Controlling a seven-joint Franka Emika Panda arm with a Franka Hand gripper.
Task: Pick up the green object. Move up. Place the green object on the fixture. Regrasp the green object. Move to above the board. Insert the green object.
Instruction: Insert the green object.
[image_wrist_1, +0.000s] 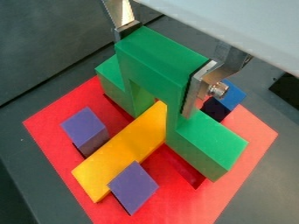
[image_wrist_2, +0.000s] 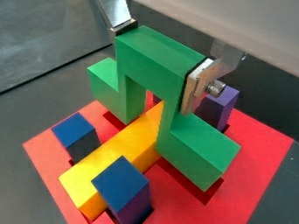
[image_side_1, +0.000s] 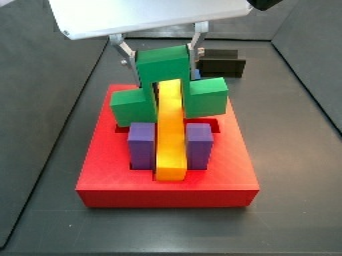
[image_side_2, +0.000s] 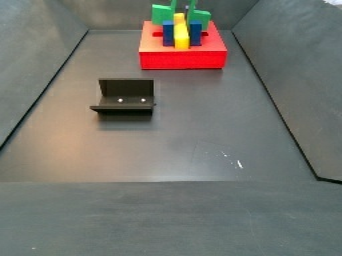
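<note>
The fixture (image_side_2: 124, 97) stands empty on the dark floor, well apart from the board (image_side_2: 183, 55), so the regrasp is judged done and the insertion is the step in hand. On the board's nearer part, two purple blocks (image_side_1: 140, 141) flank the yellow bar (image_side_1: 170, 132), which runs lengthwise across the board's middle. At the board's middle the green object (image_side_1: 166, 84) straddles that bar, its raised centre block above the bar and its two lower arms reaching down on either side. The gripper (image_wrist_1: 163, 51) is above the board's middle, its jaws clenched on the centre block; a silver finger (image_wrist_2: 198, 83) lies flat against one face in both wrist views. A blue block (image_wrist_1: 225, 97) sits just beside the green object.

Whether the arms are fully seated in the board cannot be told. The piece should be pressed straight down, kept level and centred over the bar so neither arm catches. The jaws should be released only once both arms lie flush.
</note>
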